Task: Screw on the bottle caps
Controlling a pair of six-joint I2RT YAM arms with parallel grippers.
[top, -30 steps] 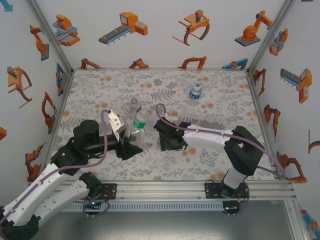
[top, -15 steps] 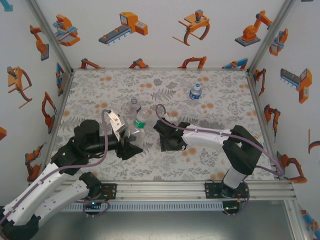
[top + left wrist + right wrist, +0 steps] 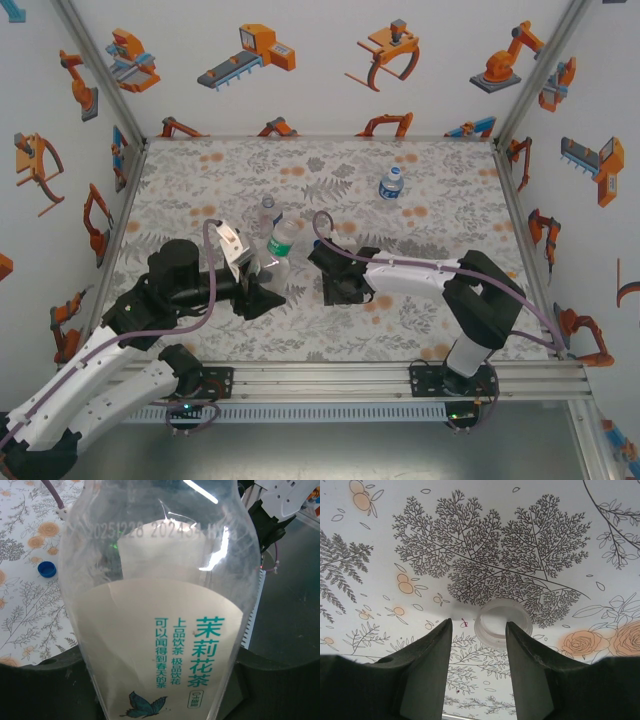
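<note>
Floral tabletop (image 3: 485,530), white cap (image 3: 502,622) at open right jaws, bottle (image 3: 160,630) in left

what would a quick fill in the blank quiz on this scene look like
1. The left gripper is shut on the bottle with the ____ label.
2. Just ahead of the right gripper, whose fingers are open, lies a ____ screw cap.
3. In the left wrist view, the loose cap lying on the table is coloured ____.
Missing words: green; white; blue.
</note>
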